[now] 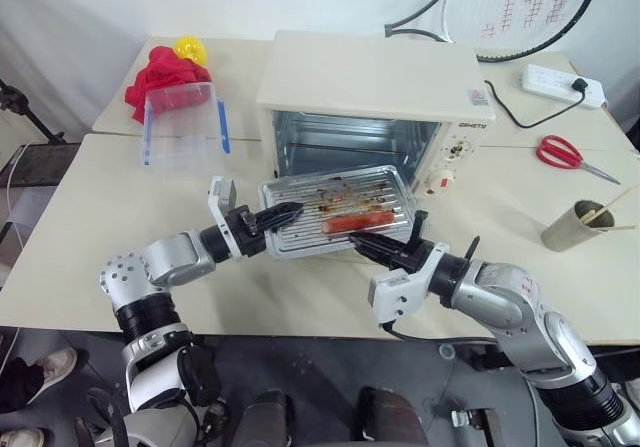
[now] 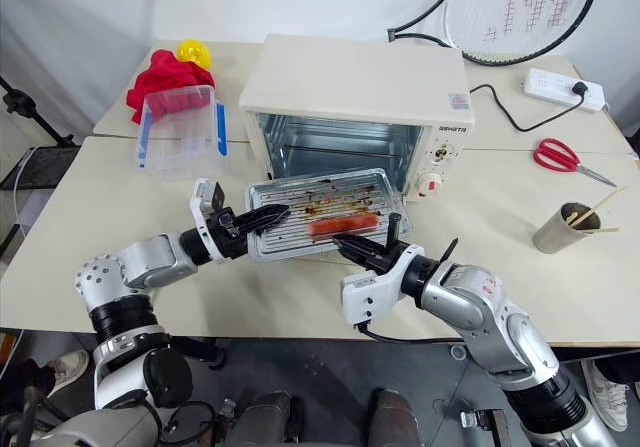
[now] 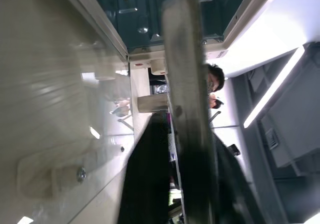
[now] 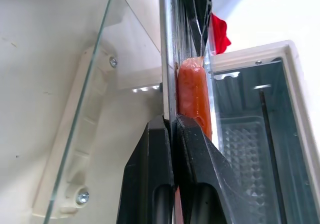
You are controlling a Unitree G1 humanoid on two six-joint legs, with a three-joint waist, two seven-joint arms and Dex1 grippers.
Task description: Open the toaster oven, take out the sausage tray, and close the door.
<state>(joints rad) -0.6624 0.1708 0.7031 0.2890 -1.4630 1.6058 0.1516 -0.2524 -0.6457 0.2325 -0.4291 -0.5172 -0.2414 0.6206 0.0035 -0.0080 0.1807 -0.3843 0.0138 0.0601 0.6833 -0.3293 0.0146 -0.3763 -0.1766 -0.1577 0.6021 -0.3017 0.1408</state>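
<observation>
Both jaws were clamped on the sausage tray [image 1: 338, 209]: left gripper [image 1: 287, 213] on its left edge, right gripper [image 1: 366, 241] on its front rim. Tray sat above the lowered door [image 4: 85, 134], before the open toaster oven [image 1: 372, 87].

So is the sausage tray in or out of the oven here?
Out: the sausage tray hangs before the toaster oven, gripped at both ends, over the lowered door.

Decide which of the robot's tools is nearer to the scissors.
Right. The right tool grips the sausage tray's near edge, on the side toward the scissors; the left tool grips the tray's far-side edge.
</observation>
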